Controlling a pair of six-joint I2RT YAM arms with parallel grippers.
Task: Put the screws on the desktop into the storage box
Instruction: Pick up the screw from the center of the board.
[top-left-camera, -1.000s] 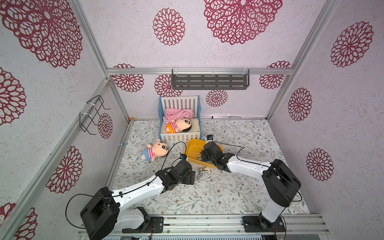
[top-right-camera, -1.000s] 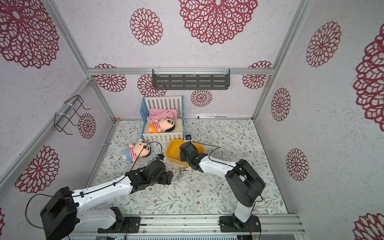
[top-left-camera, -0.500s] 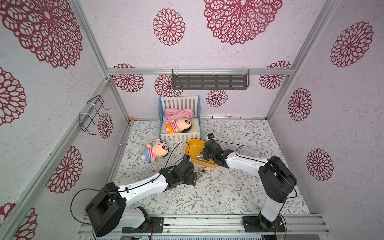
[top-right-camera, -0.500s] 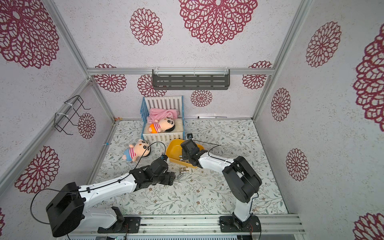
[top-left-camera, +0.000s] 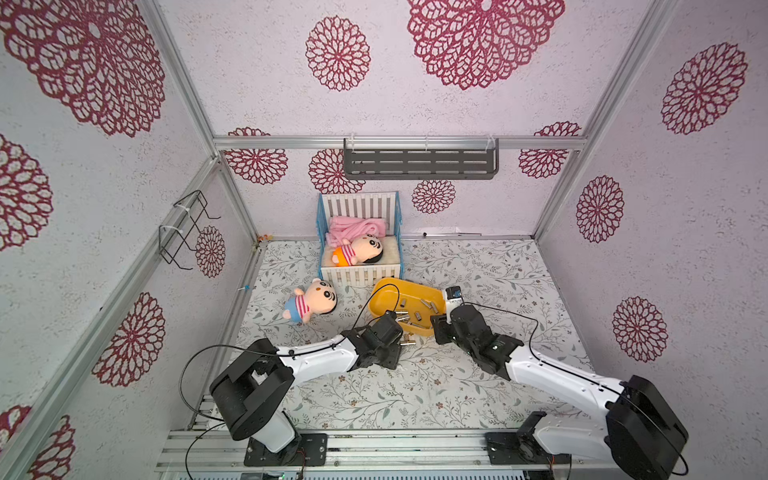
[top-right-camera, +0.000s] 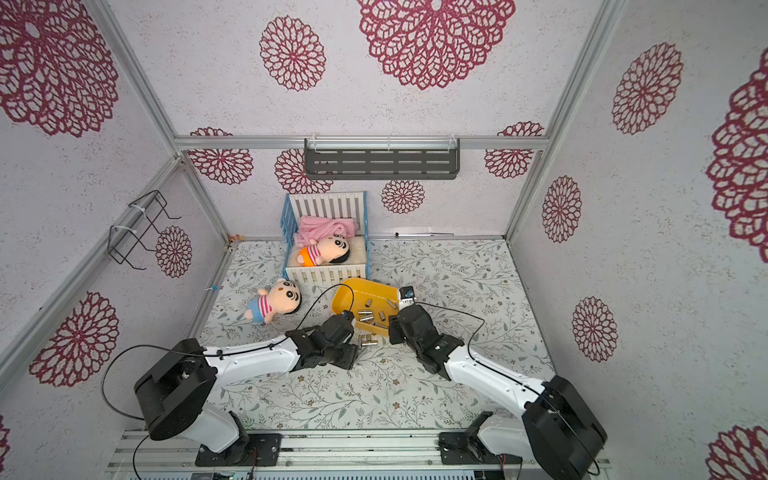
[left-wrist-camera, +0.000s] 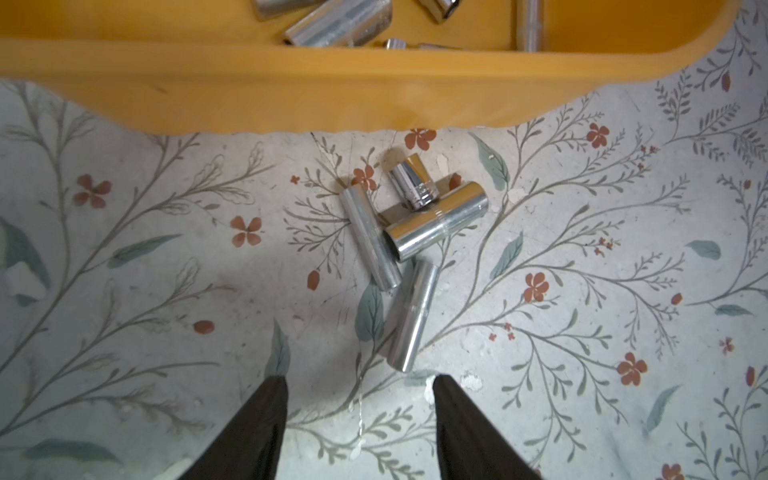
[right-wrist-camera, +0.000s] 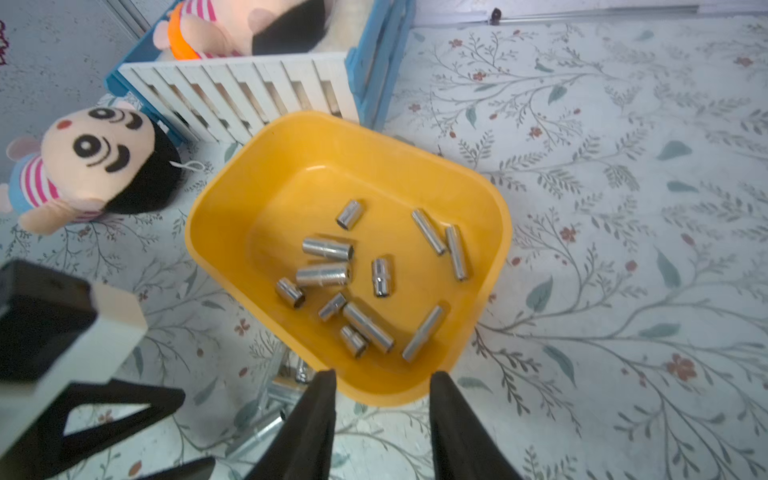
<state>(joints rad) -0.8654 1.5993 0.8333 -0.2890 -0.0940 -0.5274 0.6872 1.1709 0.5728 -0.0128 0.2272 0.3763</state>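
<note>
Both top views: the storage box (top-left-camera: 384, 300) sits mid-desktop (top-left-camera: 478, 382), its far edge just beside the crib (top-left-camera: 361, 276). A doll (top-left-camera: 309, 301) lies near the box on the left. The desktop is bare to the right and towards the arm bases.

Left wrist view: four screws (left-wrist-camera: 436, 226) lie clustered on the desktop, just outside the box wall. The left gripper (left-wrist-camera: 359, 379) hovers short of them, jaws apart, empty.

Right wrist view: the right gripper (right-wrist-camera: 384, 374) is at the box rim, jaws parted, holding nothing. Eleven screws lie inside the box. The left gripper crowds the adjoining desktop.
</note>
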